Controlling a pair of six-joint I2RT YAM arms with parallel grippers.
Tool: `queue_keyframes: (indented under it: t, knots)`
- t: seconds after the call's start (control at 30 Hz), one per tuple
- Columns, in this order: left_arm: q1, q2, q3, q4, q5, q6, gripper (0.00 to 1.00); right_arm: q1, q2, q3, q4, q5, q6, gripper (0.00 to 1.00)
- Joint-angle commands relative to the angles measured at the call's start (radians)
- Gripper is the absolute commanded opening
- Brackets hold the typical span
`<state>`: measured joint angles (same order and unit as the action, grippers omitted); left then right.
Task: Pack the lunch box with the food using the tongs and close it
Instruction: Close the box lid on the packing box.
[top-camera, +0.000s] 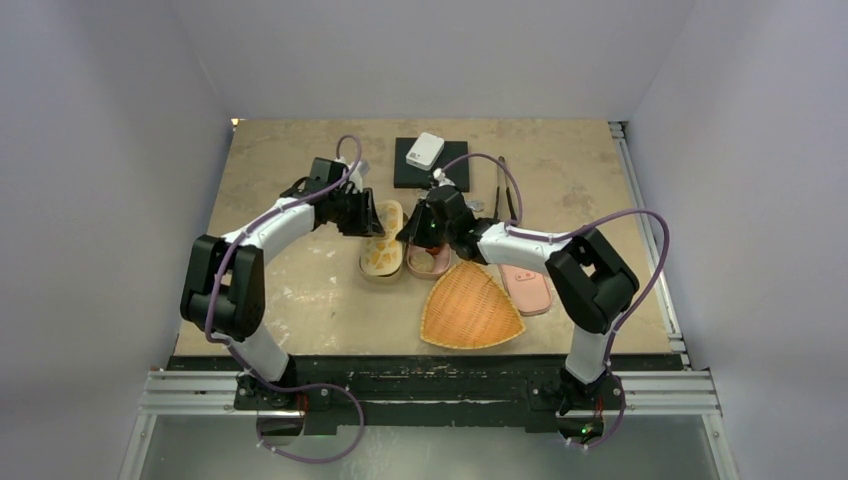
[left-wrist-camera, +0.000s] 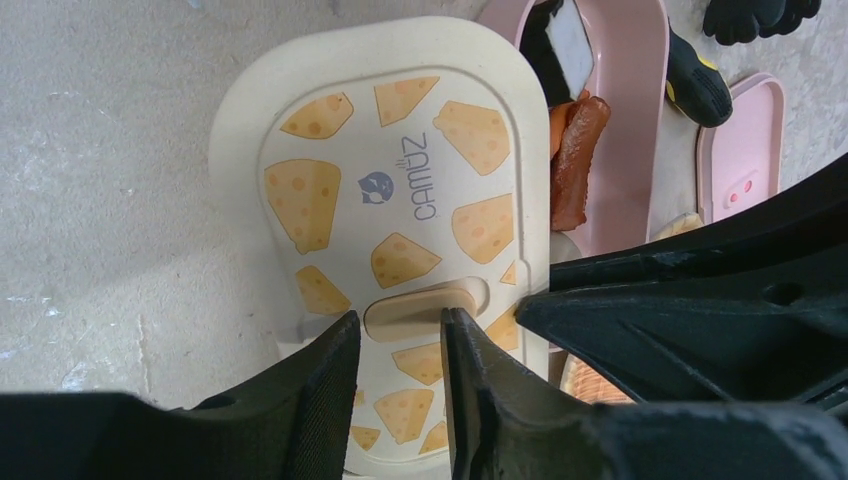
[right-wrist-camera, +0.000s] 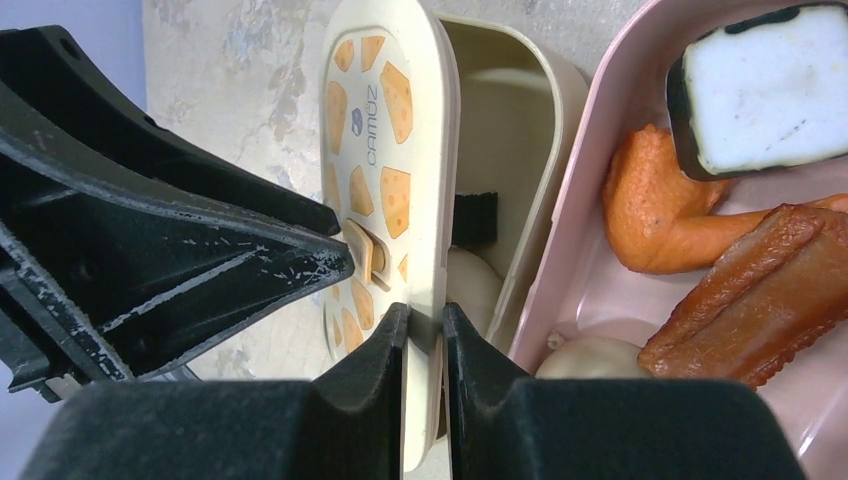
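The cream lunch box (right-wrist-camera: 505, 130) stands left of a pink lunch box (right-wrist-camera: 590, 250). Its cheese-print lid (left-wrist-camera: 390, 200) hangs tilted over it. My right gripper (right-wrist-camera: 425, 312) is shut on the lid's rim. My left gripper (left-wrist-camera: 398, 318) is open, its jaws either side of the lid's beige tab (left-wrist-camera: 415, 310), with a small gap on the left. A beige bun (right-wrist-camera: 470, 285) lies in the cream box. The pink box holds a black-and-white piece (right-wrist-camera: 765, 85), an orange piece (right-wrist-camera: 650, 215), a brown sausage (right-wrist-camera: 760, 300) and a bun (right-wrist-camera: 590, 355). The tongs (top-camera: 499, 195) lie behind the right arm.
A woven basket tray (top-camera: 470, 305) sits in front of the boxes, with the pink lid (top-camera: 527, 288) to its right. A black block with a white device (top-camera: 428, 160) stands at the back. Both arms crowd over the two boxes.
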<state>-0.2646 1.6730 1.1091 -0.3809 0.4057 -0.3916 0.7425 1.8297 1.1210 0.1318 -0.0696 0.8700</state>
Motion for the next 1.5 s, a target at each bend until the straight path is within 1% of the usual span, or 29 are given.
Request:
queue_keyframes:
  t: [0.0, 0.1, 0.17, 0.27, 0.43, 0.53, 0.6, 0.87, 1.17, 1.47]
  knots:
    - [-0.009, -0.068, 0.046, 0.034, -0.010, 0.075, 0.38, 0.020, -0.030, -0.020, -0.010, 0.020, -0.020, 0.18]
    - [-0.008, -0.093, 0.049, 0.037, -0.045, 0.091, 0.46, 0.020, -0.041, -0.030, -0.008, 0.032, -0.021, 0.21]
    - [-0.008, -0.099, 0.048, 0.036, -0.077, 0.098, 0.50, 0.020, -0.039, -0.033, -0.003, 0.045, -0.024, 0.22]
    - [-0.008, -0.098, 0.038, 0.028, -0.133, 0.110, 0.52, 0.019, -0.035, -0.046, -0.003, 0.048, -0.023, 0.24]
    - [-0.008, -0.088, -0.002, 0.044, -0.174, 0.122, 0.58, 0.020, -0.055, -0.062, -0.013, 0.063, -0.023, 0.30]
    - [-0.008, -0.061, 0.004, 0.033, -0.143, 0.125, 0.59, 0.020, -0.065, -0.059, -0.022, 0.067, -0.028, 0.34]
    - [-0.007, -0.047, 0.011, 0.025, -0.137, 0.122, 0.59, 0.019, -0.067, -0.055, -0.023, 0.067, -0.031, 0.34]
    - [0.002, -0.035, -0.010, -0.022, -0.151, 0.132, 0.58, 0.027, -0.068, -0.067, -0.010, 0.033, -0.012, 0.33]
    - [0.004, -0.003, -0.004, -0.030, -0.099, 0.127, 0.57, 0.051, -0.065, -0.085, -0.003, 0.029, 0.015, 0.32]
    - [0.004, 0.001, -0.006, -0.029, -0.075, 0.124, 0.57, 0.077, -0.075, -0.077, -0.013, 0.031, 0.027, 0.28]
